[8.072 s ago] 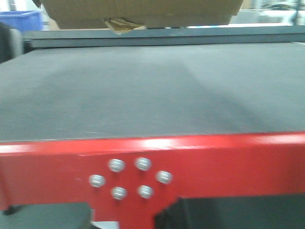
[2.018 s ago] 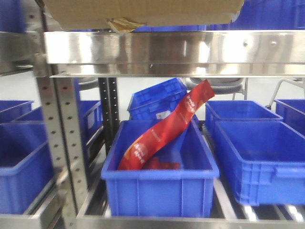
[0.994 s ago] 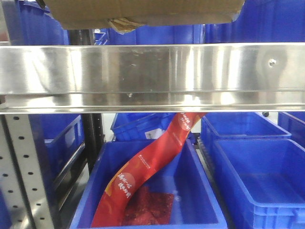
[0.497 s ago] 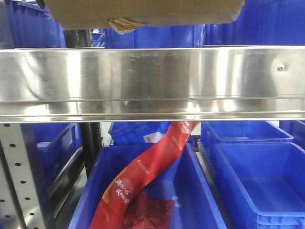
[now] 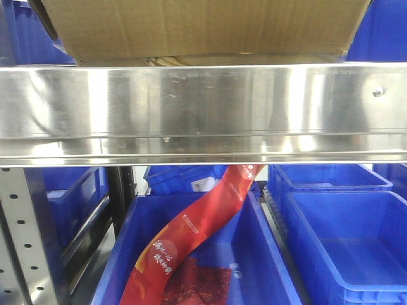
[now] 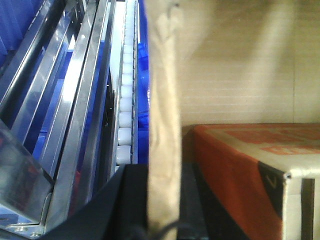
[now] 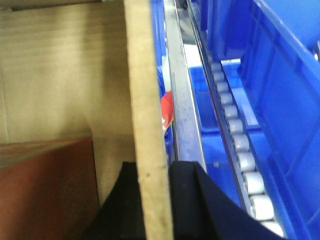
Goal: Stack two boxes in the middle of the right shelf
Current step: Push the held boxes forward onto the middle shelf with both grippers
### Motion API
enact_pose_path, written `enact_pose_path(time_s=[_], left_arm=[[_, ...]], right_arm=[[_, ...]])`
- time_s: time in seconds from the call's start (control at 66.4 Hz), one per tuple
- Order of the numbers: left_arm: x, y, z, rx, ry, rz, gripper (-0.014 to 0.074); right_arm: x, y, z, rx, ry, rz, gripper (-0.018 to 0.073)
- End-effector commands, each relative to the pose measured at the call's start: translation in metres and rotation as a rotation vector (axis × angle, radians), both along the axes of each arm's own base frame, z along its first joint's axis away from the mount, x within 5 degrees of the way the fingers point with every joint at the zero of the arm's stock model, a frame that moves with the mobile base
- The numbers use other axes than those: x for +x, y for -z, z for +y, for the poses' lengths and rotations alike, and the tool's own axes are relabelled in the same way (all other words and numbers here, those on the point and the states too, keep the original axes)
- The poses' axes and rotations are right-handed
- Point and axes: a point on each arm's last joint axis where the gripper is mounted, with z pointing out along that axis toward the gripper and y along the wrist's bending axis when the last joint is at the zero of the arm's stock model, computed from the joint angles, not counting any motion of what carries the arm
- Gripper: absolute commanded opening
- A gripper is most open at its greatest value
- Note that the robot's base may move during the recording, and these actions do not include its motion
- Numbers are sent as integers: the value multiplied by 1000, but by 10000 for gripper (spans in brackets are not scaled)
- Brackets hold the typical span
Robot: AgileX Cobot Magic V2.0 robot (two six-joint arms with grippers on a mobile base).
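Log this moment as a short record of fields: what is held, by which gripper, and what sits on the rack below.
held item: cardboard box, open-topped, an orange-red carton inside
left gripper: shut on the box's left wall
right gripper: shut on the box's right wall
box position: just above the steel shelf rail; contact cannot be told
level below: blue bins, the middle one holding a long red packet
second box: not in view
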Motion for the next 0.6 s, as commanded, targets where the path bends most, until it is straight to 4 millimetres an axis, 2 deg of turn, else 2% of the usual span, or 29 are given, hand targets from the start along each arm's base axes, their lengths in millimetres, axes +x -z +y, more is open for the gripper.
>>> enact_pose_path(time_s=[0.0, 0.136, 0.437, 0.527, 0.587], left_arm=[[-4, -11, 8, 33, -26, -51, -111], [-3, -13, 7, 24, -12, -82, -111], [-6, -8, 6, 15, -10, -11, -104], [-6, -8, 6, 21, -6, -11, -27], [-6, -8, 6, 21, -6, -11, 83]], right_arm=[[0, -4, -6, -24, 32, -9, -152], [3, 1, -3, 8, 21, 15, -152], [8, 7, -1, 2, 24, 40, -151], [8, 7, -1, 2, 24, 40, -85], [8, 7, -1, 2, 25, 42, 13]])
